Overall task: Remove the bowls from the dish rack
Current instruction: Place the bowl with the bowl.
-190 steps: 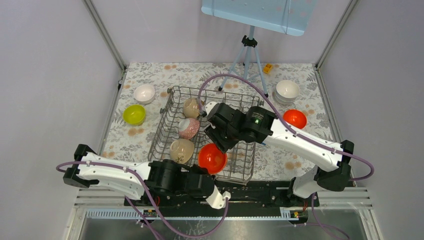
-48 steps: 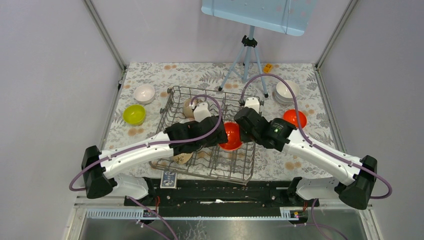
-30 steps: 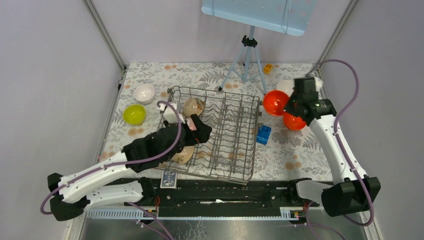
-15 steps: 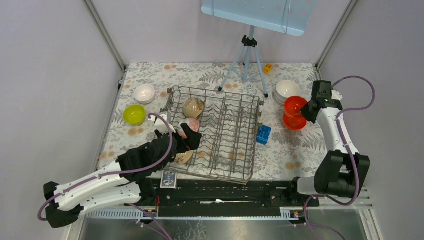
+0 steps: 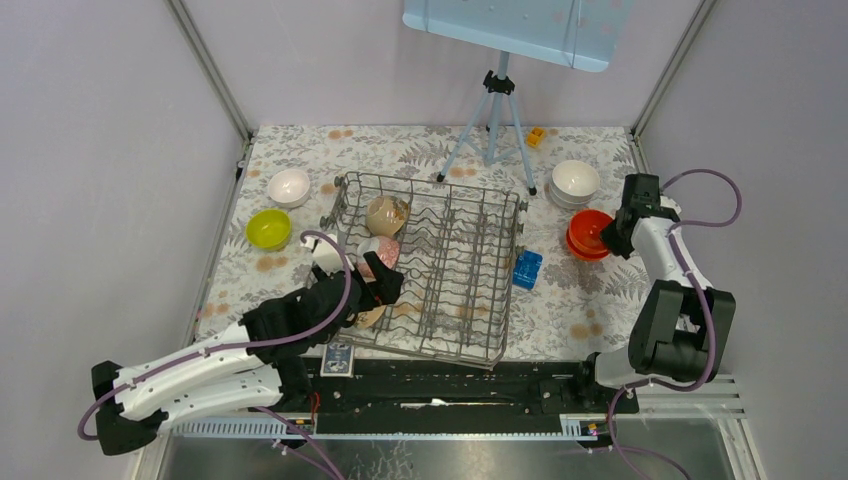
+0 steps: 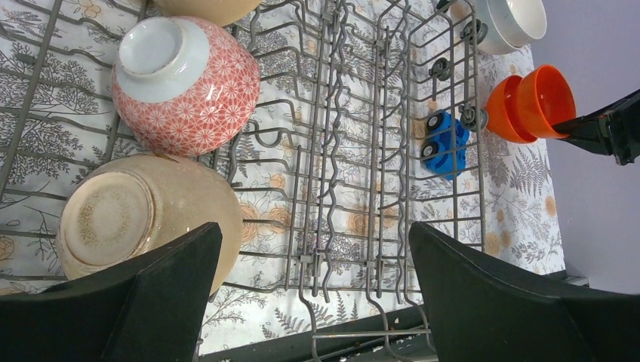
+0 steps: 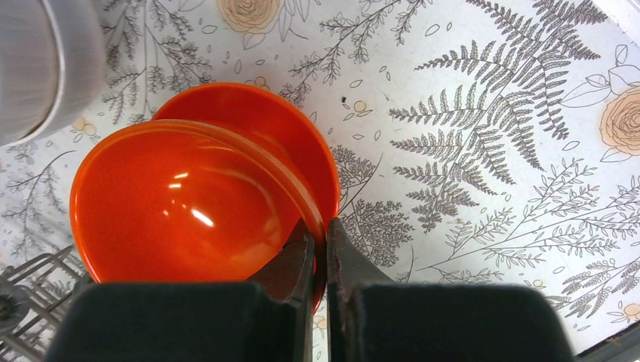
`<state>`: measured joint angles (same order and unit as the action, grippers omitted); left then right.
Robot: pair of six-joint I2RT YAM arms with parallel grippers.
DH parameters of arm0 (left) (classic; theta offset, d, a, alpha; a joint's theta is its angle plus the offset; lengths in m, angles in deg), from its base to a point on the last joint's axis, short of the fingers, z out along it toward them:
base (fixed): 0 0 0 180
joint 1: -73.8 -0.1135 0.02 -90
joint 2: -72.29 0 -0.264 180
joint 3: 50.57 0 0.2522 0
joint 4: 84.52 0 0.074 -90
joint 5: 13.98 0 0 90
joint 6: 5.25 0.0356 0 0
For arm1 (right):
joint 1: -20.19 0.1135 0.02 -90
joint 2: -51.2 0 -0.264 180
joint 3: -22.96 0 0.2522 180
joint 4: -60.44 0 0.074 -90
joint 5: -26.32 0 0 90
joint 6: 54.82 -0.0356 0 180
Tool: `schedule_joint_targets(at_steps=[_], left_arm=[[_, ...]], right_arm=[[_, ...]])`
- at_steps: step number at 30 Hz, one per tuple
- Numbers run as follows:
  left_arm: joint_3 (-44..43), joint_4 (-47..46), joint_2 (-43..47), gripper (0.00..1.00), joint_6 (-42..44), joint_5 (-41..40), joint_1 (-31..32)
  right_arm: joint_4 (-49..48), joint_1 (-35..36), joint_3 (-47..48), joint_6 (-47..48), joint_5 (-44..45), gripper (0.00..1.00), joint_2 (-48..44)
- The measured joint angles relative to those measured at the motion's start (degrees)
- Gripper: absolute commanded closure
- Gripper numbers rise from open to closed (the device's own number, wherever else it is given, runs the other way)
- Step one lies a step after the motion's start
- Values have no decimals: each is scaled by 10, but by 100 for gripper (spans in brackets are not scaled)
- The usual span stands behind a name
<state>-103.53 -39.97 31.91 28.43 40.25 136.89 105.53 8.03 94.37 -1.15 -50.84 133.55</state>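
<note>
Jaws wide on your left arm (image 5: 215, 355) above the dish rack (image 6: 332, 151); the beige bowl (image 6: 143, 215) lies beside one finger (image 6: 136, 302), not between; right jaws pinch the rim of the orange bowl (image 7: 189, 204)

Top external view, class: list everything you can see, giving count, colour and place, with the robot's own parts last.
dish rack: one, grey wire, table centre
beige bowls: two, in the rack's left side
pink patterned bowl: one, base up, in the rack between them
white bowl: one, far left of the rack
lime bowl: one, left of the rack
white stack: count unclear, far right
orange bowls: two, nested, right of the rack
blue block: one, beside the rack's right edge
tripod: one, grey, behind the rack
left gripper: open, over the rack
right gripper: shut on the upper orange bowl
</note>
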Motion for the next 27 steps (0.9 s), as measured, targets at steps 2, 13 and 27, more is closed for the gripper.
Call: schedule_joint_targets(at_steps=[2,13,27], left_arm=[[0,0,-4,1,-5,1,0],[11,0,-14,1,-22,9,0],[14,0,-15,1,-28,11,0]], right_arm=[[-6,-3,-7,0,-1,100,5],[-28,-9,-17,0,-4,100,35],[-43,-12,-19,7,-10,83,52]])
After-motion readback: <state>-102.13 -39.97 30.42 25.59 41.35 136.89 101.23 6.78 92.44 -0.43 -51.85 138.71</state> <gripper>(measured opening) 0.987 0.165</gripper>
